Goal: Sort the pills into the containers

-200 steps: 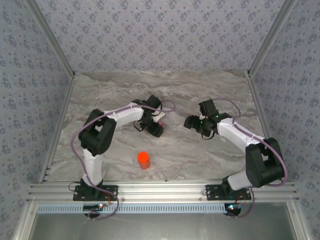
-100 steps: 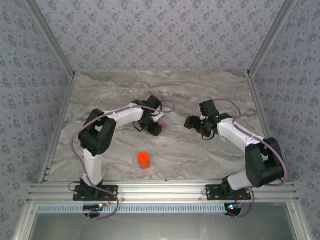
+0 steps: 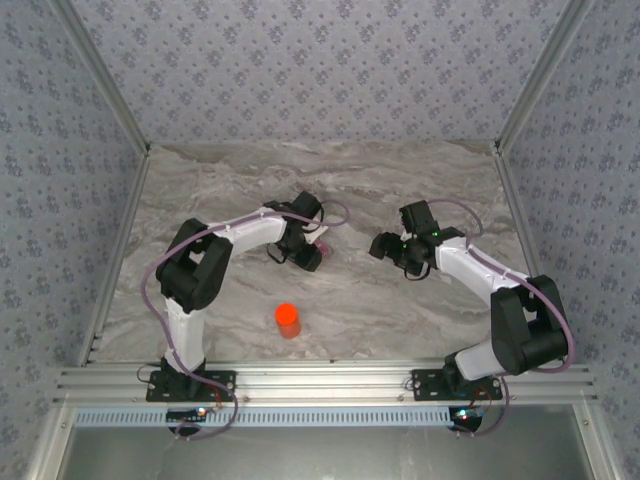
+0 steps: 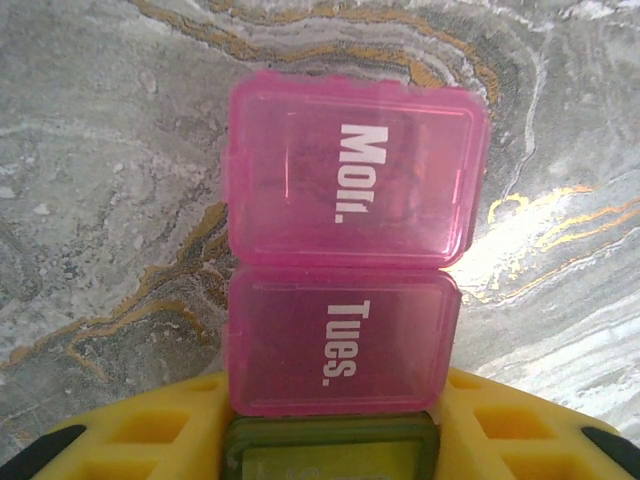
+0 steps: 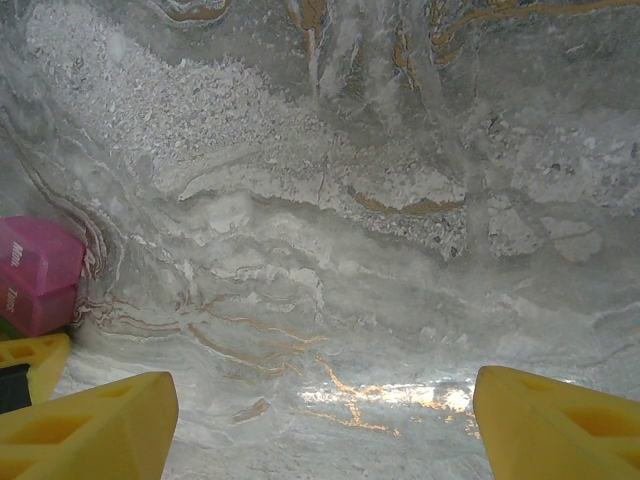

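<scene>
One orange bottle [image 3: 288, 320] stands on the marble table [image 3: 200, 190], on the near side of the pill box [image 4: 345, 300]. Left gripper [image 4: 330, 445] clamps the box's olive-green end, with the pink Mon. and Tues. lids beyond. Right gripper [image 5: 320, 420], right of the box, spread wide, holding nothing.
</scene>
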You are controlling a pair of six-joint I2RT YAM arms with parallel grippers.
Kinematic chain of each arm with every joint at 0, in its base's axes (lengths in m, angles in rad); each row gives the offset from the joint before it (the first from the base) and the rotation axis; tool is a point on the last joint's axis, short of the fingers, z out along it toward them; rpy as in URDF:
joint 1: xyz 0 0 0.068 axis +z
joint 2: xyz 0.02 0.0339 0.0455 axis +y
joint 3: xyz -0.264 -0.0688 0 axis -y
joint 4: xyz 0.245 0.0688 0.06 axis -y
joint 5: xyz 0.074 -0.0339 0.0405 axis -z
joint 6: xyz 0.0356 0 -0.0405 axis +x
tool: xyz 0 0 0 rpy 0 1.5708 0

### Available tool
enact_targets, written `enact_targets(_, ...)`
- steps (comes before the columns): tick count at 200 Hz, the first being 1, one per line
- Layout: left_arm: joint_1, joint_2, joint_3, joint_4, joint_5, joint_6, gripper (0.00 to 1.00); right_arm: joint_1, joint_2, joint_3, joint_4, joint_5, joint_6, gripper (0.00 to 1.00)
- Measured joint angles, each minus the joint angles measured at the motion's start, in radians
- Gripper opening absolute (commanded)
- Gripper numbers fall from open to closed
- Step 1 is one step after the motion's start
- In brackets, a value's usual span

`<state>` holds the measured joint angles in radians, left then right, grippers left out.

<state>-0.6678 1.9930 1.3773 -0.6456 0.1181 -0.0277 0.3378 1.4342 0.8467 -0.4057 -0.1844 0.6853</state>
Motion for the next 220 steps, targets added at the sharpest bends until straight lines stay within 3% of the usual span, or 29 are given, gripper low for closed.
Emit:
enact_targets(78, -0.002, -0.038, -0.028, 0.051, 0.002, -0.003, 0.36, 0.000, 0.000, 0.000, 0.022, -0.016, 0.007, 0.80)
enact_targets(167, -0.002, -0.278, -0.114, 0.161, 0.011, -0.007, 0.32, 0.003, -0.006, -0.001, 0.043, -0.061, 0.017, 0.79)
enact_targets(187, -0.002, -0.320, -0.124, 0.176, 0.017, -0.007, 0.32, -0.003, -0.085, -0.038, 0.007, -0.051, 0.034, 0.80)
enact_targets(220, -0.002, -0.338, -0.125, 0.195, 0.028, -0.006, 0.31, -0.079, -0.385, -0.165, -0.099, -0.029, 0.060, 0.80)
